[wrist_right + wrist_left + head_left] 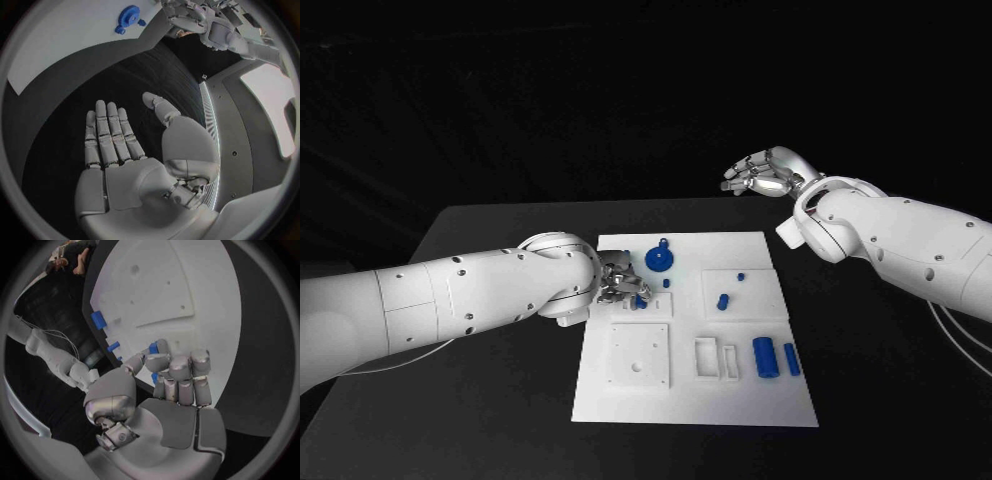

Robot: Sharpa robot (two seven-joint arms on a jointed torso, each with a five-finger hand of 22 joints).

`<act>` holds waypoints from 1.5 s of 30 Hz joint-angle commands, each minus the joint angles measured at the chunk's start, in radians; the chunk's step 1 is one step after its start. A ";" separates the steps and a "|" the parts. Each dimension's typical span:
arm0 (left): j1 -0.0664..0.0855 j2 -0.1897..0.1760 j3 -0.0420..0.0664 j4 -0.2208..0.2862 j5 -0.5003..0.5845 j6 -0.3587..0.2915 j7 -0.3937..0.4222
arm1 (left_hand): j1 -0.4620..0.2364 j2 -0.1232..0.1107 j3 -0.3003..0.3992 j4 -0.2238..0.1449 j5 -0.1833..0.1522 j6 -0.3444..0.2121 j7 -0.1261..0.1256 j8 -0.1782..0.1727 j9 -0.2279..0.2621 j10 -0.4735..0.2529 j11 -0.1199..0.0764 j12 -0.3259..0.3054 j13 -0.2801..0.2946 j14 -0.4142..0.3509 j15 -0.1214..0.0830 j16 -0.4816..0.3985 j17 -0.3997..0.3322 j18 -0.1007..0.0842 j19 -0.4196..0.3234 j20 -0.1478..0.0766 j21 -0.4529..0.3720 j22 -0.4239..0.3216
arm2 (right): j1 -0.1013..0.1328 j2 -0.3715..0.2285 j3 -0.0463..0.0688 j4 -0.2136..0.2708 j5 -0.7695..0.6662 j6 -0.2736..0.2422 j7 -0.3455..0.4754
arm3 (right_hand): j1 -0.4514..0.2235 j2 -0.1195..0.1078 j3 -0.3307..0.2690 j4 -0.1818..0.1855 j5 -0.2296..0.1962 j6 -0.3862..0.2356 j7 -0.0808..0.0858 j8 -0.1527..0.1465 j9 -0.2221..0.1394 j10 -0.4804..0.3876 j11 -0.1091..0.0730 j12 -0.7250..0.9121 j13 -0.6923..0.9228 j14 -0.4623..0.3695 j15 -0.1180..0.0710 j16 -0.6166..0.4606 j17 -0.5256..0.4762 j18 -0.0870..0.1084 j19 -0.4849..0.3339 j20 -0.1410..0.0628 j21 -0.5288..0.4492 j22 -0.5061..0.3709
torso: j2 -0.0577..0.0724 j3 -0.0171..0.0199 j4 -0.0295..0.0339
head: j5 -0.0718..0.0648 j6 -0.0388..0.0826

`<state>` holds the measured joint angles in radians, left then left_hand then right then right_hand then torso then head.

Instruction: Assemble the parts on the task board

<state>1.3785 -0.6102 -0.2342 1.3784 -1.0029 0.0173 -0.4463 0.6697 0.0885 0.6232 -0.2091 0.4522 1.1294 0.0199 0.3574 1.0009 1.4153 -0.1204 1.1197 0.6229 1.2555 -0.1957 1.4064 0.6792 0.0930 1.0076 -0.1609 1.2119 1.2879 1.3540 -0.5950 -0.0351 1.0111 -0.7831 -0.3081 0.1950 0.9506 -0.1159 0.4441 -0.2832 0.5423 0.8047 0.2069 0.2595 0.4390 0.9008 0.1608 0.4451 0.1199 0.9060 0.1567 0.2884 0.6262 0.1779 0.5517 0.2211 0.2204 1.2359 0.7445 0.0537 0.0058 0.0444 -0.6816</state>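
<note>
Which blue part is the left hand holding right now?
The small blue piece pinched in the left hand over the task board; the round blue wheel and two cylinders lie untouched.

a black table (488,390) carries the white task board (733,400) at its middle.

Head view: camera high on robot, facing down and forward at black table (473,400); whole task board (697,400) mid-frame, both arms in sight.

Left wrist view: fisheye behind left hand (169,385), very near, facing across hand onto task board (187,285); board spreads from centre toward 12 o'clock.

Right wrist view: fisheye behind right hand (122,150), very near, facing over table (144,75); task board (69,40) far off at 11 o'clock.

Shared: all three views catch task board; blue wheel part (659,260) (129,18) common to head and right wrist views.
</note>
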 commanded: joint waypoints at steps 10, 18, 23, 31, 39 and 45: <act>-0.011 0.008 -0.007 -0.003 0.021 0.091 -0.004 | 0.028 0.026 0.037 -0.057 0.028 0.194 -0.063 0.004 -0.003 -0.029 -0.026 0.007 0.005 0.009 -0.014 0.006 -0.001 0.020 -0.005 -0.104 0.007 0.002 | -0.001 0.001 0.000 -0.001 0.002 0.010 0.001 | 0.003 0.004 -0.004 0.000 0.005 -0.006 0.002 0.005 -0.002 0.001 0.004 0.003 -0.002 -0.006 0.001 -0.004 -0.002 0.008 -0.006 0.000 -0.005 0.002 | 0.001 -0.0006 -0.0003 | -0.001 -0.001; -0.011 0.006 -0.007 0.001 0.009 0.114 -0.009 | 0.040 0.020 0.042 -0.059 0.021 0.194 -0.063 0.003 -0.004 -0.029 -0.026 0.006 0.005 0.008 -0.013 0.005 -0.002 0.021 -0.004 -0.105 0.007 0.001 | -0.001 0.000 0.000 -0.001 0.002 0.011 0.001 | 0.002 0.005 -0.004 0.000 0.005 -0.006 0.002 0.005 -0.002 0.001 0.004 0.003 -0.003 -0.006 0.001 -0.005 -0.002 0.008 -0.007 0.000 -0.005 0.002 | 0.000 -0.0008 0.0005 | -0.002 -0.004; -0.011 0.004 -0.007 0.001 0.007 0.122 -0.011 | 0.041 0.020 0.042 -0.059 0.021 0.194 -0.063 0.003 -0.004 -0.029 -0.026 0.006 0.005 0.008 -0.013 0.005 -0.002 0.021 -0.004 -0.105 0.007 0.001 | -0.001 0.000 0.000 0.000 0.002 0.012 0.001 | 0.002 0.005 -0.005 0.000 0.005 -0.006 0.002 0.005 -0.002 0.001 0.004 0.003 -0.003 -0.007 0.001 -0.005 -0.002 0.008 -0.007 0.000 -0.005 0.002 | -0.001 -0.0007 -0.0001 | -0.001 -0.006; -0.011 0.002 -0.007 -0.001 0.001 0.120 -0.014 | 0.043 0.020 0.043 -0.059 0.021 0.194 -0.063 0.003 -0.004 -0.029 -0.026 0.006 0.005 0.008 -0.013 0.005 -0.002 0.021 -0.004 -0.105 0.007 0.001 | -0.001 -0.001 0.000 0.000 0.002 0.011 0.002 | 0.002 0.005 -0.005 0.000 0.005 -0.006 0.002 0.005 -0.003 0.001 0.004 0.003 -0.004 -0.007 0.001 -0.005 -0.001 0.008 -0.007 0.001 -0.005 0.002 | 0.000 -0.0004 0.0002 | 0.000 -0.006; -0.011 0.004 -0.007 -0.001 0.002 0.114 -0.015 | 0.045 0.020 0.040 -0.051 0.005 0.192 -0.062 0.002 -0.005 -0.029 -0.025 0.004 0.005 0.007 -0.013 0.004 -0.004 0.020 -0.004 -0.103 0.006 -0.001 | -0.001 -0.002 0.000 0.000 0.002 0.011 0.002 | 0.002 0.005 -0.005 0.000 0.005 -0.006 0.002 0.005 -0.003 0.001 0.004 0.004 -0.004 -0.007 0.001 -0.005 -0.001 0.008 -0.007 0.001 -0.006 0.003 | 0.000 -0.0007 -0.0002 | -0.002 -0.005; -0.010 0.006 -0.007 -0.007 0.005 0.111 -0.012 | 0.044 0.017 0.033 -0.034 -0.041 0.191 -0.061 0.002 -0.006 -0.029 -0.024 0.002 0.004 0.007 -0.013 0.002 -0.006 0.019 -0.005 -0.102 0.004 -0.003 | -0.001 -0.002 0.000 0.003 0.002 0.011 0.001 | 0.001 0.005 -0.005 0.000 0.005 -0.006 0.002 0.005 -0.003 0.001 0.004 0.004 -0.005 -0.007 0.001 -0.005 -0.001 0.008 -0.007 0.001 -0.006 0.003 | 0.000 -0.0001 -0.0002 | -0.002 -0.006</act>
<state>1.3820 -0.6076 -0.2305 1.3705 -1.0014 0.0631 -0.4453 0.6805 0.0777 0.6195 -0.2129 0.4198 1.1297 0.0199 0.3602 0.9970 1.4154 -0.1204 1.1192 0.6269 1.2552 -0.1962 1.4063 0.6745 0.0930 1.0077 -0.1608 1.2158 1.2868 1.3533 -0.5971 -0.0353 1.0121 -0.7831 -0.3041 0.1940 0.9506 -0.1159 0.4441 -0.2831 0.5422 0.8047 0.2069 0.2594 0.4374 0.9008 0.1608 0.4451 0.1163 0.9070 0.1557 0.2884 0.6262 0.1778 0.5518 0.2210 0.2205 1.2376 0.7444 0.0532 0.0058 0.0428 -0.6859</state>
